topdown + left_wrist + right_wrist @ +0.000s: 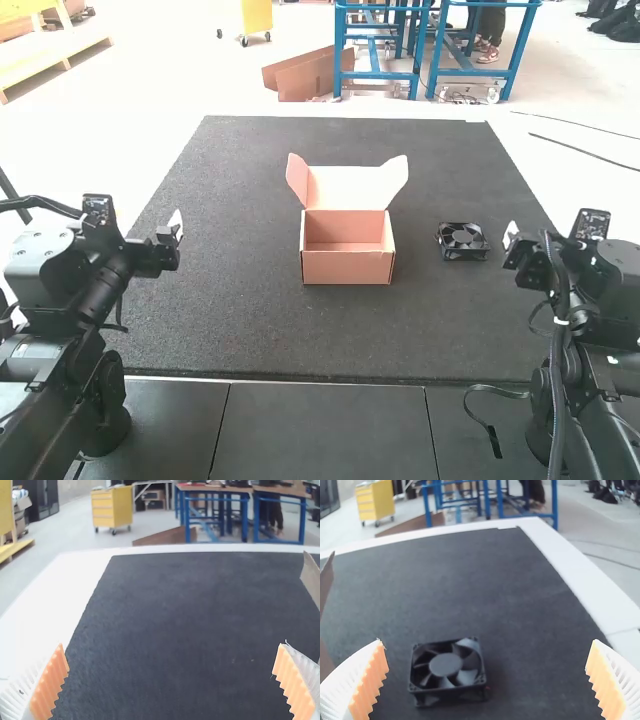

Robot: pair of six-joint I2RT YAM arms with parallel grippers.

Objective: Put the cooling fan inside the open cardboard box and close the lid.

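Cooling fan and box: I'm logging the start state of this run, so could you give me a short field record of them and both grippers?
fan: cooling fan lies flat on the black mat, right of the box, with a gap between them
box: cardboard box upright near the mat's middle
lid: lid open, standing up at the back
box contents: nothing seen inside
left gripper: left gripper open, holding nothing, by the mat's left edge
right gripper: right gripper open, holding nothing, just right of the fan
task state: fan not yet in box
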